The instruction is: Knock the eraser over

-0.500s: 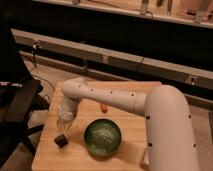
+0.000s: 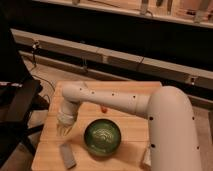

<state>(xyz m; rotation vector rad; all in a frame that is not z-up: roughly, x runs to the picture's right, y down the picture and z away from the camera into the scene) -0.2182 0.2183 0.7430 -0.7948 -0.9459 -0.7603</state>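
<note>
The eraser [image 2: 67,155] is a grey block lying flat on the wooden table [image 2: 130,90], near the front left corner. My gripper [image 2: 63,131] hangs from the white arm [image 2: 120,102] at the table's left side, just above and behind the eraser. It is apart from the eraser and holds nothing that I can see.
A green bowl [image 2: 102,136] sits right of the gripper, close to the eraser. A small orange object [image 2: 104,108] lies behind the bowl, under the arm. A dark chair [image 2: 17,102] stands left of the table. A white object [image 2: 146,159] is at the front right edge.
The eraser stood as a small dark block right under the gripper; now it lies flat, a little nearer the front edge. The gripper has stayed at about the same height.
</note>
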